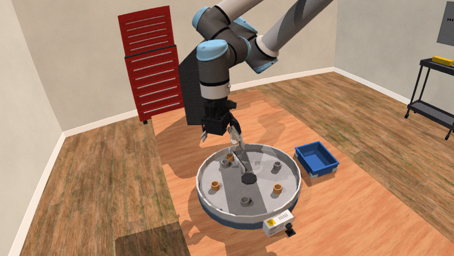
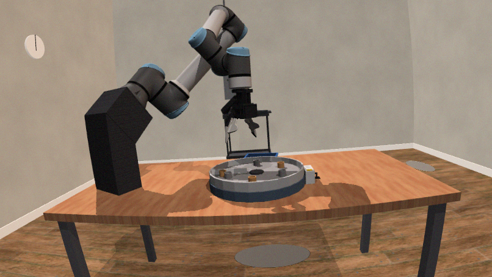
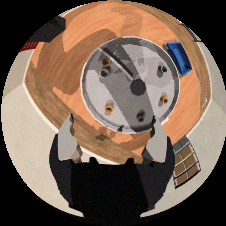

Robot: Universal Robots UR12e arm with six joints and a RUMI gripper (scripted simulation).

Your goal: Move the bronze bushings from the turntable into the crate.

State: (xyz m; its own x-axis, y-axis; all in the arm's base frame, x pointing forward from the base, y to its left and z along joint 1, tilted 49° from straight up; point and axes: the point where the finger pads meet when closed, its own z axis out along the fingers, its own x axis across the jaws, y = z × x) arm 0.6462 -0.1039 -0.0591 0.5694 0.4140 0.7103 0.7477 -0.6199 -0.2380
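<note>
The round grey turntable (image 1: 247, 181) sits on the wooden table. It carries three bronze bushings, at the back left (image 1: 229, 157), front left (image 1: 215, 185) and right (image 1: 277, 189). It also carries three steel bushings (image 1: 225, 163) (image 1: 277, 165) (image 1: 244, 201). The blue crate (image 1: 316, 158) stands empty to the right of the turntable. My gripper (image 1: 221, 140) hangs open and empty well above the turntable's back-left rim, fingers pointing down. In the wrist view the turntable (image 3: 130, 85) and the crate (image 3: 178, 57) lie far below my open fingers.
A white control box (image 1: 277, 222) is fixed to the turntable's front edge. A black hub (image 1: 248, 178) and a thin bar sit inside the turntable. The robot's black base (image 2: 113, 144) stands at the table's back left. A red tool cabinet (image 1: 150, 63) and a black cart (image 1: 435, 92) stand off the table.
</note>
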